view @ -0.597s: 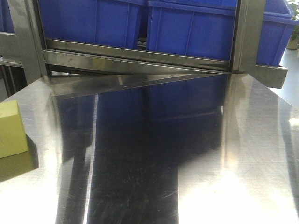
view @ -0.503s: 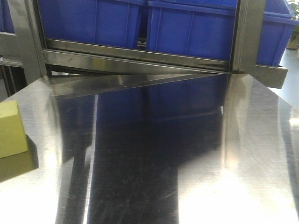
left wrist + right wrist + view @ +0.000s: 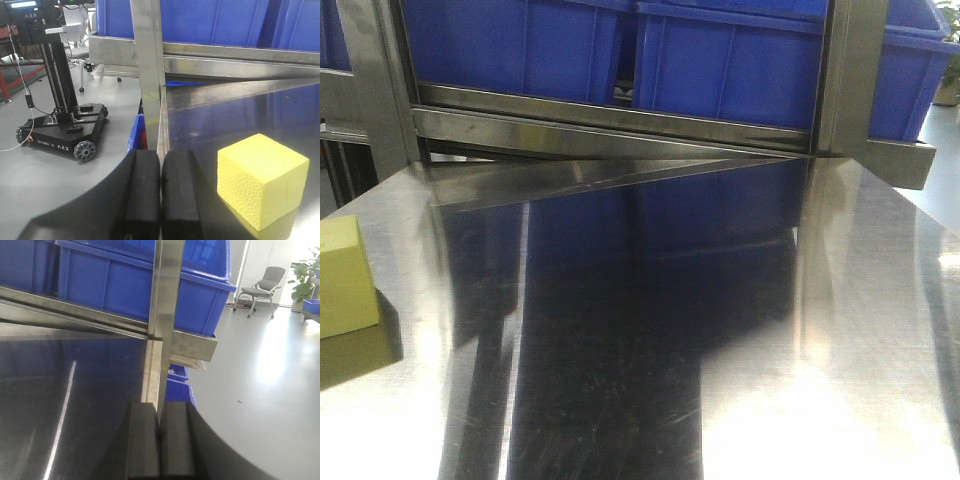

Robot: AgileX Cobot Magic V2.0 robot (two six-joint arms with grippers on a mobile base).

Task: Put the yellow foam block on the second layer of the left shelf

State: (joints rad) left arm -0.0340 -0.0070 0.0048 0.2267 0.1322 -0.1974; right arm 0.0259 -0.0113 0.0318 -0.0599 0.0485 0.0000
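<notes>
A: So, what is taken as the largest thing?
B: A brushed steel tabletop (image 3: 860, 330) is spread across the front view, and blue is mirrored in it.
A: And behind it?
B: A steel shelf frame (image 3: 610, 128) is set along the far edge, with an upright post (image 3: 148, 60) at the table's left corner. Blue plastic bins (image 3: 720, 60) are lined up side by side on the frame's rail.
A: Is anything noted off the table?
B: A black wheeled base (image 3: 65, 132) is parked on the grey floor, left of that post.
A: Where is the yellow foam block found?
B: The yellow foam block (image 3: 261, 185) is laid flat on the tabletop near its left edge. In the front view it is cut by the picture's left border.
A: How is it placed against the left gripper?
B: The left gripper (image 3: 160, 160) is held low, in line with the table's left edge, its two black fingers pressed together with nothing between them. The block is seen to the right of those fingers, near but apart, untouched.
A: And the right gripper?
B: The right gripper (image 3: 160, 410) is likewise closed pad against pad, nothing gripped, and is pointed at the right-hand post (image 3: 165, 315).
</notes>
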